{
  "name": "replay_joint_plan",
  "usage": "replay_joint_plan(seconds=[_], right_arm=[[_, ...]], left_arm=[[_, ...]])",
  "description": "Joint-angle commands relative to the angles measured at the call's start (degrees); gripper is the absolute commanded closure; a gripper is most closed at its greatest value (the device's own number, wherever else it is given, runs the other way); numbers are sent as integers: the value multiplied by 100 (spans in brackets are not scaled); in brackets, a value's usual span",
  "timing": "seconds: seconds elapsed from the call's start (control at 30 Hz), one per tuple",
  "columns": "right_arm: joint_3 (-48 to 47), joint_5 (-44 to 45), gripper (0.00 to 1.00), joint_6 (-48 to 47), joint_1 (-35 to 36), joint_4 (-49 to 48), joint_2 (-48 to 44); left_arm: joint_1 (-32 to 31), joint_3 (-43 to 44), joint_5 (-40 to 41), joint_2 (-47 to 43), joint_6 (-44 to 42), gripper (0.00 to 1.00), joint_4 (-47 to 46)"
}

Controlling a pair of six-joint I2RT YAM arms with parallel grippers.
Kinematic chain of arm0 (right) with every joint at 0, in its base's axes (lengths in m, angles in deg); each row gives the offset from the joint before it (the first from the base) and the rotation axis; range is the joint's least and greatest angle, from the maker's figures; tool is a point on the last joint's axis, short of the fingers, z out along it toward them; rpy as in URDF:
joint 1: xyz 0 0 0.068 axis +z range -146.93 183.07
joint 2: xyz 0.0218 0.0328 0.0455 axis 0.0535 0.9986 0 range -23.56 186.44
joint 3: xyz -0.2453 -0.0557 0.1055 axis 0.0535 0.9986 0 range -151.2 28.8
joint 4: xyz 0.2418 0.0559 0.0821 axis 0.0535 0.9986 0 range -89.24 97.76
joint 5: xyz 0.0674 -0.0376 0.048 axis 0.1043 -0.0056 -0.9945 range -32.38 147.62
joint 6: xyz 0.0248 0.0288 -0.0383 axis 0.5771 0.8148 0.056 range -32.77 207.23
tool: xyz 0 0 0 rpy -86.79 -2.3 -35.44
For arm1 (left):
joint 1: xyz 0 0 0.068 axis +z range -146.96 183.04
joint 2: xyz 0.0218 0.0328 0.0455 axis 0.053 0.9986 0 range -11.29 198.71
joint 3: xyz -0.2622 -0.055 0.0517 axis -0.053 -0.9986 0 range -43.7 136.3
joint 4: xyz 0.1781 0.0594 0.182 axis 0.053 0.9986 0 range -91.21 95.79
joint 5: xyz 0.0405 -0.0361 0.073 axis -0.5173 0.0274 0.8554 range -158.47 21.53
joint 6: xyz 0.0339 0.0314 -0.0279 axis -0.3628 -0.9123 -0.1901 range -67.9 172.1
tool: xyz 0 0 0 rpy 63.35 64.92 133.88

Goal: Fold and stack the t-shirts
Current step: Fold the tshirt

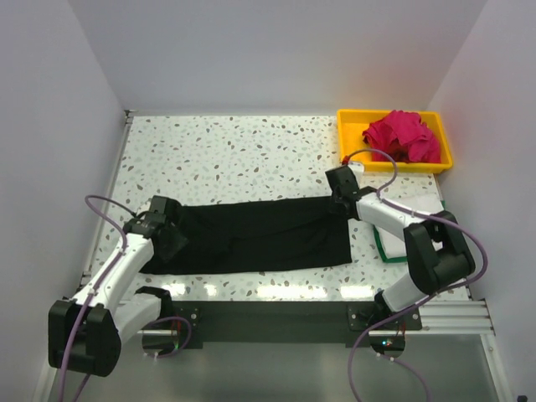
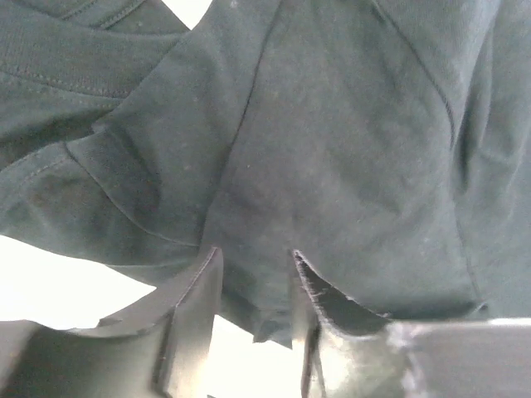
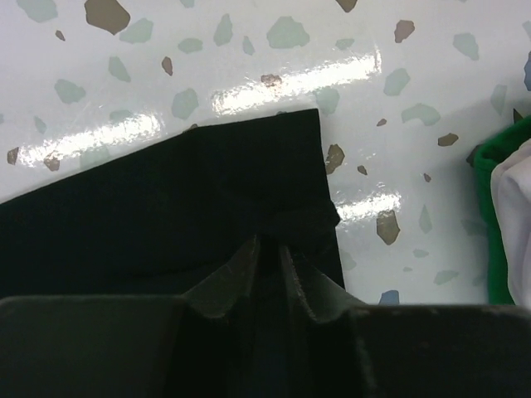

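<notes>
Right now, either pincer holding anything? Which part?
No, neither holds the black t-shirt: left pincer is open above its left end, right pincer is opening above its right edge near a corner.

Speckled terrazzo table [image 1: 243, 155], plain white walls [image 1: 276, 50], glossy glare

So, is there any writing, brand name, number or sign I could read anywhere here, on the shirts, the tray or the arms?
There is no text to read in any of the three views.
black shirt: plain cloth, with no print or label showing.
magenta shirt: plain, crumpled in the yellow tray, which has no marking either.
left arm and right arm: no lettering can be made out.
</notes>
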State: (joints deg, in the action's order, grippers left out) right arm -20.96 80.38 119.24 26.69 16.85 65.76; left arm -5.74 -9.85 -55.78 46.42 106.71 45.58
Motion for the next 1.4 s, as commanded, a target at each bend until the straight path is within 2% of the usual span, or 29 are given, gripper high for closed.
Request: replay_joint_plan(seconds=[0.0,0.03,0.07,0.1,0.13,0.2,0.23,0.27,0.47,0.6,0.63,0.7,0.87,1.13,1.23,1.33,1.37], right_arm=[[63,114,79,183,-15,139,-301],[106,114,65,261,-6,200,-327],[141,114,59,297,-15,279,-449],[177,140,55,332,-15,341,-520],[255,184,43,428,-15,472,-599],[282,342,33,473,-15,648,-871],[265,404,13,473,-15,797,-994],[247,483,1,455,-15,868,-1082],[-16,265,1,149,-15,852,-1680],[10,-1191,1,-396,-15,-140,-1559],[-34,-1717,1,-415,-6,-333,-1271],[-252,-2091,1,-415,3,-599,-883],[-430,-1925,1,-362,11,-529,31],[298,-1828,1,-178,11,-581,156],[616,-1872,1,-81,11,-643,-63],[1081,-1951,1,340,29,-591,-458],[1221,-1986,1,437,55,-616,-572]], left_arm=[[-19,104,-21,-128,120,53,304],[-19,131,-3,-268,120,48,375],[-19,148,-29,-356,129,36,401],[-28,140,-73,-462,129,31,384],[-19,157,-100,-628,129,19,384],[-19,279,-126,-744,111,7,410],[-19,359,-109,-787,50,0,436],[-19,560,-48,-797,32,0,480],[-19,1018,-125,-657,-205,0,16],[-19,1011,-600,-261,-372,0,-869],[-19,923,-749,-34,-407,0,-1108],[-19,747,-1092,439,-468,0,-1591],[-19,755,-708,1425,-548,0,-1874],[359,878,-785,2971,-776,0,-2551],[438,1281,-786,3754,-917,0,-2806],[464,2281,-627,4816,-1075,0,-2772],[456,3041,-732,5141,-1145,0,-2658]])
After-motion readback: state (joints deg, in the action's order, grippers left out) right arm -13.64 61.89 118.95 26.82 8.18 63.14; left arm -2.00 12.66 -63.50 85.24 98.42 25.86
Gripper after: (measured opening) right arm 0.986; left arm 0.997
